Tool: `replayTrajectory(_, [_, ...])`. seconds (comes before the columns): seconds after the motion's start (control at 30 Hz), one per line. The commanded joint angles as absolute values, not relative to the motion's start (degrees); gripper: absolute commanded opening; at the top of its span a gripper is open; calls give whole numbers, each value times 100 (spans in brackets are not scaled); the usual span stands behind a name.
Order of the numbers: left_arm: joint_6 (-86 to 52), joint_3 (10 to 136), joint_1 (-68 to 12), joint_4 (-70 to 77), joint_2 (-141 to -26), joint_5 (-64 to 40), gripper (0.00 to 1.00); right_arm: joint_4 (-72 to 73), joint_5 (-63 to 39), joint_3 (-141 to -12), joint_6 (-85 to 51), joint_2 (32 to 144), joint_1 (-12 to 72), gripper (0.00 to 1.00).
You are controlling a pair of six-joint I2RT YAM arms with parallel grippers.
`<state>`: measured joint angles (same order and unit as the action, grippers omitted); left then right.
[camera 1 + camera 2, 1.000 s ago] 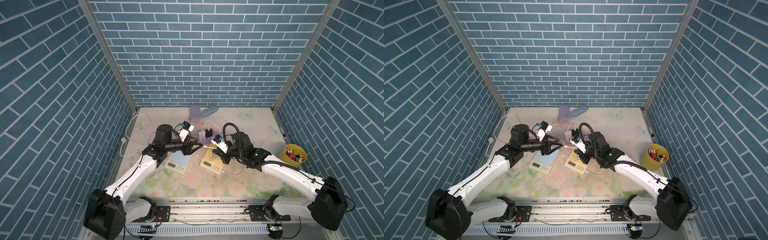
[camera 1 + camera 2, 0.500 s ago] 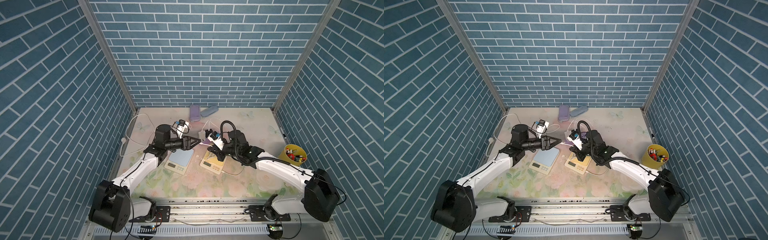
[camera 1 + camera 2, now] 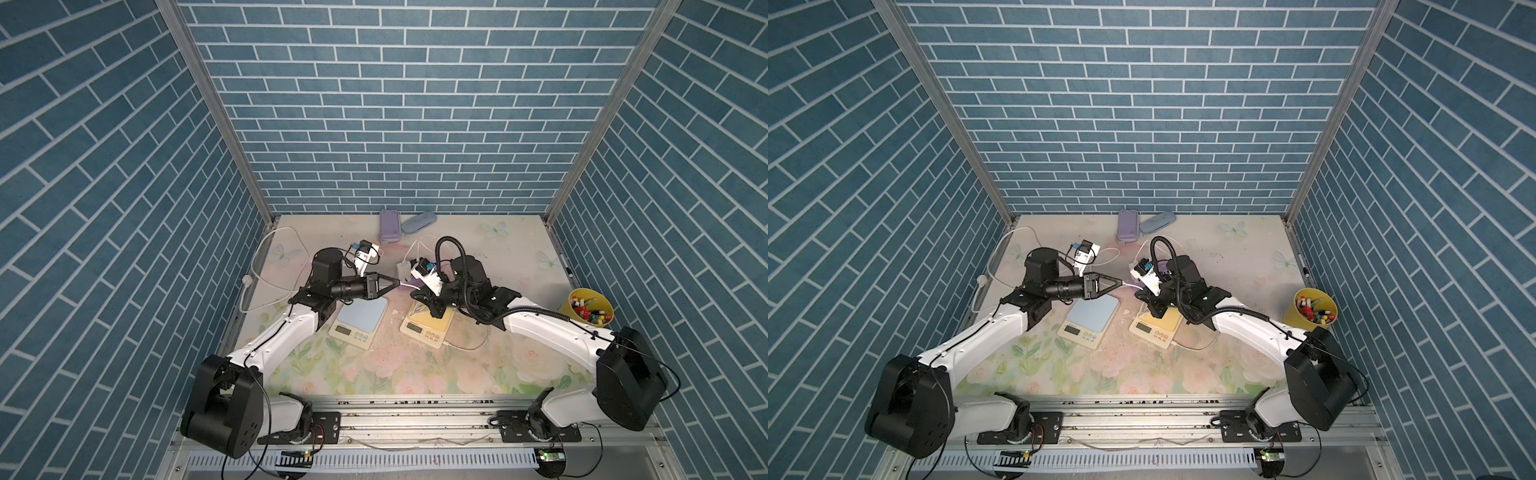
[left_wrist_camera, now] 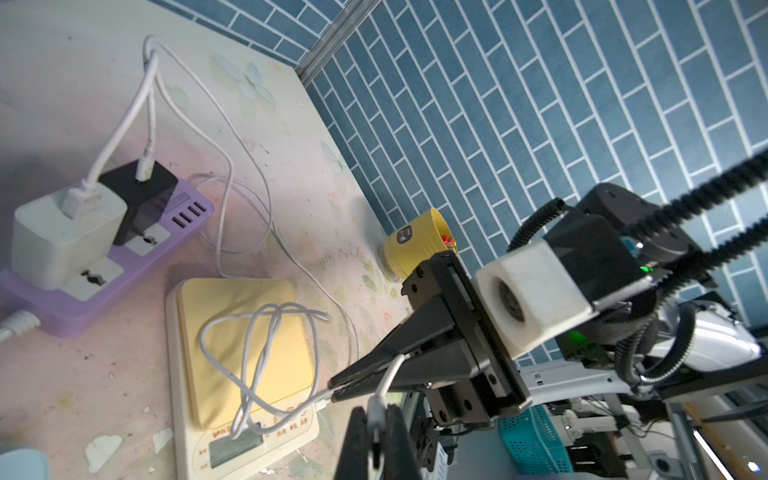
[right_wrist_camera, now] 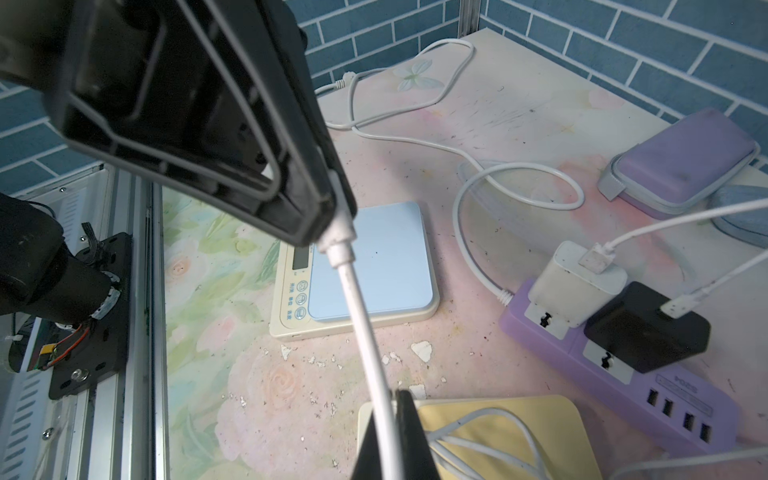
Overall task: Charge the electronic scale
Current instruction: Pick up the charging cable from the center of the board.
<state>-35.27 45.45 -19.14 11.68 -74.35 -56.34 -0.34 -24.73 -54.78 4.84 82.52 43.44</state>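
Left claw is pictured pinched shut on the plug end of the white cable, with right claw clamped lower on the same cable. Blue scale, no cable seen attached, lies on the counter below, beside yellow scale. Were both claws pulled apart, the plug could be strained or dropped.

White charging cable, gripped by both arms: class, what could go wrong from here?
Both the left gripper and right gripper clamp the white cable close together; pulling apart may strain it. Its slack lies tangled on the yellow scale, so it might knot or drag that scale.
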Motion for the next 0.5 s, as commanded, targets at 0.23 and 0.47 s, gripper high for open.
replayTrajectory(0.23, [-2852, 4768, -1785, -230, -6848, -4711, 0, -735, -2657, -6108, 681, 8437, 4425, 41])
replayTrajectory(0.47, [-2845, 4834, -1775, -827, -6894, -4403, 0, -1269, -1820, -6560, 1287, 8554, 4821, 48])
